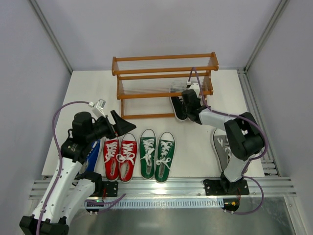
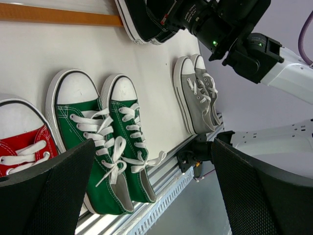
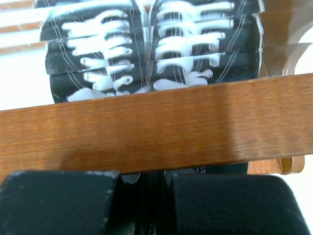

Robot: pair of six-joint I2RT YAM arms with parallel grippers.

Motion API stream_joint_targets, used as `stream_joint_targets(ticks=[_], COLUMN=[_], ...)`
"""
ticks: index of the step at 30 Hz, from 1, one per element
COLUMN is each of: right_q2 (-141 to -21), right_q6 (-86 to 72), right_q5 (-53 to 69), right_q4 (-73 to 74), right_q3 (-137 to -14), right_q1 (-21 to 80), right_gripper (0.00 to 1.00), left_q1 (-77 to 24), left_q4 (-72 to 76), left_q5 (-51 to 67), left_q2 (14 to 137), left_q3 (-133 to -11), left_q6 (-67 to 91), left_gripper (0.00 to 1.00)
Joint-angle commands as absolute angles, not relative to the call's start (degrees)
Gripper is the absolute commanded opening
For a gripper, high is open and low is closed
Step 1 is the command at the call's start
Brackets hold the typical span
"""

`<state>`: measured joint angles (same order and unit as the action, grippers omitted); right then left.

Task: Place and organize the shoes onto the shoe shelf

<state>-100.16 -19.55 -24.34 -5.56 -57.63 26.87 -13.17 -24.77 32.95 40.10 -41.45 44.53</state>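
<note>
Sneakers line the near part of the white table [image 1: 195, 142] in the overhead view: a blue shoe [image 1: 94, 151] mostly hidden beneath the left arm, the red pair [image 1: 120, 157] and the green pair [image 1: 157, 153] with toes toward the shoe shelf [image 1: 164, 73], and the grey pair [image 1: 220, 147] half covered by the right arm. The black pair [image 1: 178, 106] lies at the shelf's right front, long axis near-to-far, white toes under the lowest slats, with the right gripper [image 1: 187, 104] at its heels. The left gripper [image 1: 124, 126] hovers above the red pair, jaws wide apart and holding nothing. From the left wrist, green and grey pairs lie parallel with bare table between them, and the red pair is cut off at the edge. From the right wrist, one of the shelf's wooden rails crosses the frame and hides the black shoes' middles. Their laces show blurred through the slats, and the fingers [image 3: 58, 203] are pinched close on dark fabric at the heels.
</note>
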Motion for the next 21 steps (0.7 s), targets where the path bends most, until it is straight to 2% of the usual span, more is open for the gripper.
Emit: stream_joint_targets(ticks=[1,4,6,7,8,11,14,17,21], right_q2=[-99.8,-100.2,-100.4,-100.3,-100.0,-99.2,-97.0,-94.1,-90.3], right_q6=[-21.1,-21.1,-21.3,-21.4,-21.4,-21.2,-21.0,-20.7,-21.6], right_q5=[-24.6,-24.5,-24.7,-24.9,-24.8,-24.3,-23.8,-24.0,-26.0], right_q4=[-16.8,-16.4,-16.2,-16.2,-16.5,-17.4,-18.0,-18.2,-16.4], right_q3=[-59.2,-59.8,-59.8,-59.6,-59.4,-58.4,-57.0,-55.6,-53.8], right_q1=[26.7,26.6,26.7,26.7,26.7,26.7,26.7,26.8,27.1], right_gripper=[0.04,0.04,0.14,0.22,0.41,0.65,0.83,0.95,1.0], left_q1=[-13.4,-13.4,-13.4,-13.4,-13.4,-13.4,-13.4,-13.4,-13.4], left_q4=[-24.7,-24.7,-24.8,-24.9,-24.9,-25.0,-25.0,-25.1,-26.1], left_q5=[33.0,33.0,33.0,33.0,32.9,32.7,32.5,32.4,31.5], left_q2=[39.6,39.6,39.7,39.6,39.6,39.6,39.8,40.2,40.3], left_q3=[-41.4,-41.4,-41.6,-41.6,-41.6,-41.7,-41.7,-42.4,-43.8], left_q6=[44.1,44.0,43.9,43.9,43.9,43.8,43.7,43.7,43.1], left_gripper=[1.0,1.0,1.0,1.0,1.0,1.0,1.0,1.0,1.0])
